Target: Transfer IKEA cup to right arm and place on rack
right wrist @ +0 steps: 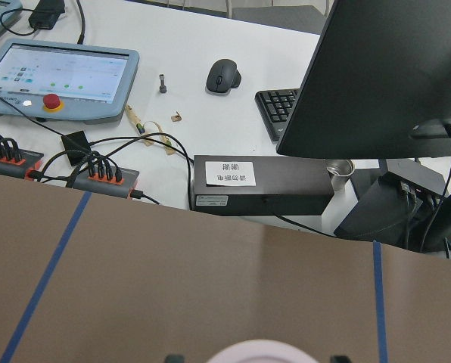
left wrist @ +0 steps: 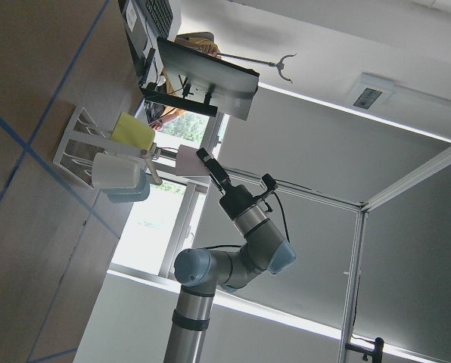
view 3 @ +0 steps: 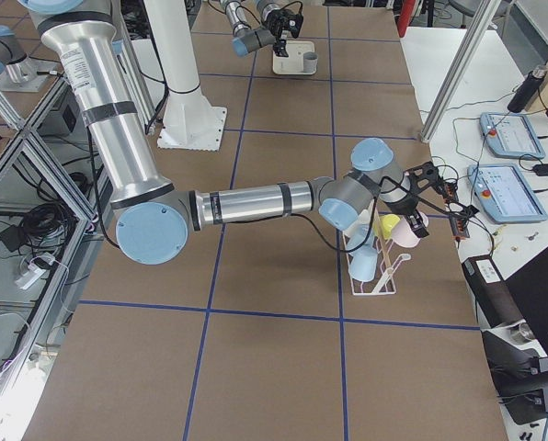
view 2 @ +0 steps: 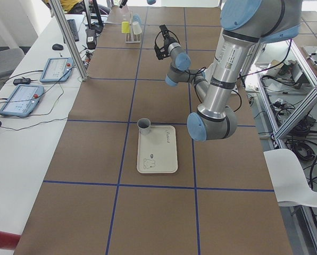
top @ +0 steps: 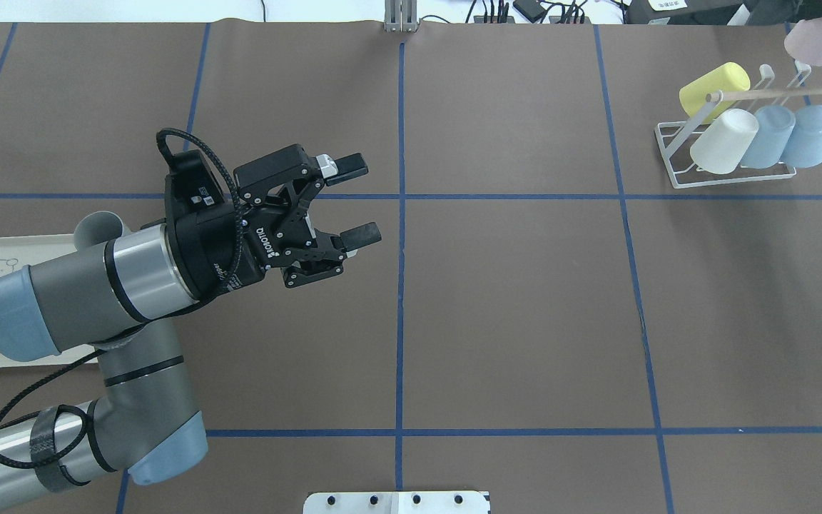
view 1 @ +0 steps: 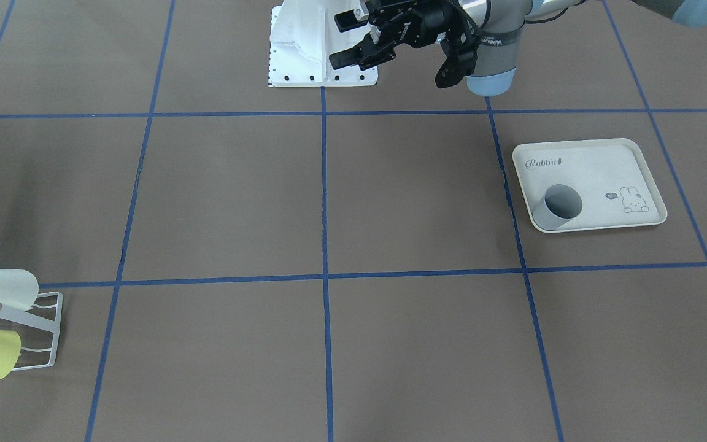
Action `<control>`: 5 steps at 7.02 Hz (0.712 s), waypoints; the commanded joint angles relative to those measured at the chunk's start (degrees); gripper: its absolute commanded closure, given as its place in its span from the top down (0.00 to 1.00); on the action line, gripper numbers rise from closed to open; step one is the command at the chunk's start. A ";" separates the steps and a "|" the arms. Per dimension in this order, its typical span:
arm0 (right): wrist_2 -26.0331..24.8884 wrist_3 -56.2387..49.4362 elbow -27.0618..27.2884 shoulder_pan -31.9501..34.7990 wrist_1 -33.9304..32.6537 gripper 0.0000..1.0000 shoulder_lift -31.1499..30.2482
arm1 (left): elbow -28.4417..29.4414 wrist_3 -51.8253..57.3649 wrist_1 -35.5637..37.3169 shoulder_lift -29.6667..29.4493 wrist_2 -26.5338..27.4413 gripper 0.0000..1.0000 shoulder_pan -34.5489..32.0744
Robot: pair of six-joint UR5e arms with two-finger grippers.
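A pink IKEA cup [top: 816, 39] hangs in the air just above the far right end of the white wire rack [top: 675, 153], with my right gripper [view 3: 414, 219] shut on it. Its rim [right wrist: 259, 352] shows at the bottom edge of the right wrist view. The rack [view 1: 43, 334] holds a yellow cup [top: 712, 86], a white cup [top: 723, 140] and two light blue cups [top: 789, 135] under its wooden dowel [top: 782, 91]. My left gripper [top: 357, 201] hovers open and empty over the table's left-centre, far from the rack.
A cream rabbit-print tray [view 1: 611, 169] lies on the left arm's side with a grey cup [view 1: 556, 207] standing on it. The robot's white base [view 1: 304, 49] is at the near table edge. A monitor [right wrist: 392, 76], keyboard and cables line the desk beyond the rack.
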 commanded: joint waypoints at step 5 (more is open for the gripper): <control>1.49 2.22 -2.96 -2.70 0.16 0.00 1.84 | 0.57 0.00 0.00 -0.06 0.63 0.99 0.33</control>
